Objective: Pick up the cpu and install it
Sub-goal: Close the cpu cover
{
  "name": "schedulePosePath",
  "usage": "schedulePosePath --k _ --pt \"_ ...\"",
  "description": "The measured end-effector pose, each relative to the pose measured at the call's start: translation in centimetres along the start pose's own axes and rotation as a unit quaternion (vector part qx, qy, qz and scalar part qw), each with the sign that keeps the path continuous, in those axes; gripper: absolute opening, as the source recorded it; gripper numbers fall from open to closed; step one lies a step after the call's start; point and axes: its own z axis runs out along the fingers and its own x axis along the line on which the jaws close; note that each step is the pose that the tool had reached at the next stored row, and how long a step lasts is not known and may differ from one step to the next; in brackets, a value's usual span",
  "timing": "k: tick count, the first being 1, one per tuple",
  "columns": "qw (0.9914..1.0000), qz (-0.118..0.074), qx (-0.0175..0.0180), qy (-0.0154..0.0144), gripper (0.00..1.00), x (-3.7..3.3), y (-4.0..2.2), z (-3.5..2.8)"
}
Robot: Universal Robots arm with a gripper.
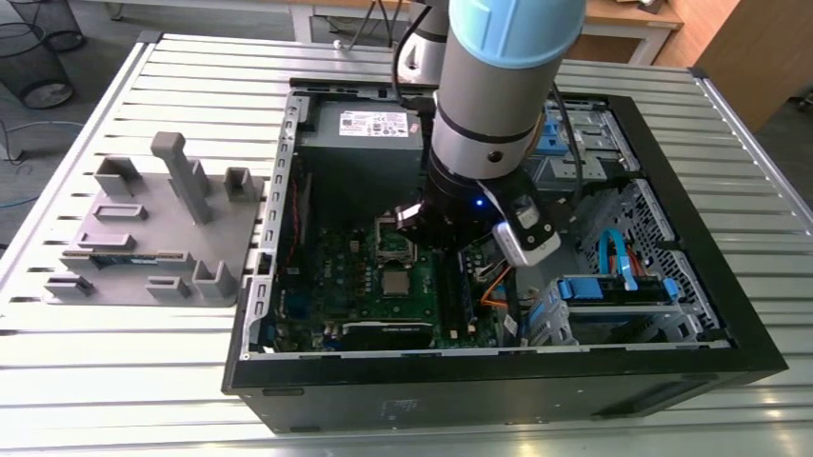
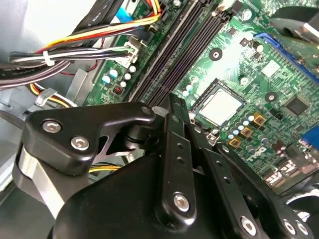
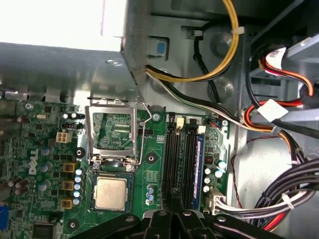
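The cpu [image 1: 398, 283] lies flat in the motherboard socket inside the open computer case, its silver top facing up. It shows in both wrist views, cpu [image 2: 221, 107], cpu [image 3: 110, 192]. The socket's metal lid [image 3: 112, 130] stands raised beside it with the latch lever [image 3: 142, 132] swung up. My gripper [image 1: 429, 227] hangs over the board a little away from the socket, above the black memory slots [image 3: 182, 154]. Its black fingers [image 2: 173, 117] are pressed together with nothing between them, so the gripper [image 2: 175, 102] is shut and empty.
A grey tray [image 1: 152, 233] with upright posts sits on the slatted table at the exterior view's left, with a thin green stick [image 1: 121, 255] in it. Cable bundles [image 3: 279, 194] and drive cages [image 1: 610, 286] crowd the case beside the board. The power supply [image 1: 362, 129] fills the far end.
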Motion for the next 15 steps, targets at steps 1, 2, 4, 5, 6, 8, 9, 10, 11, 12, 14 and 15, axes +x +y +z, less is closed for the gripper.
schedulePosePath --k 1,2,4,5,6,8,9,10,11,12,14,15 --pt "0.99999 -0.005 -0.0001 0.0002 0.11 0.0 0.0 0.02" --pt "0.99997 -0.008 0.0 0.0002 0.11 0.0 0.01 0.04" --pt "0.99995 -0.01 0.0002 0.0004 0.11 0.0 0.01 0.04" --pt "0.99995 -0.01 0.0002 0.0004 0.11 0.0 0.01 0.04" --pt "0.99995 -0.01 0.0003 0.0004 0.11 0.0 0.01 0.04" --pt "0.99995 -0.01 0.0002 0.0003 0.11 -0.01 0.06 0.06" --pt "0.99995 -0.01 0.0002 0.0003 0.11 -0.02 0.11 0.06" --pt "0.99995 -0.01 0.0002 0.0003 0.11 -0.01 0.17 0.07" --pt "0.99995 -0.01 0.0002 0.0003 0.11 -0.02 0.24 0.09" --pt "0.99995 -0.01 0.0002 0.0003 0.11 -0.03 0.3 0.1" --pt "0.99995 -0.01 0.0001 0.0003 0.11 -0.04 0.42 0.13" --pt "0.99995 -0.01 0.0001 0.0003 0.11 -0.05 0.47 0.14"
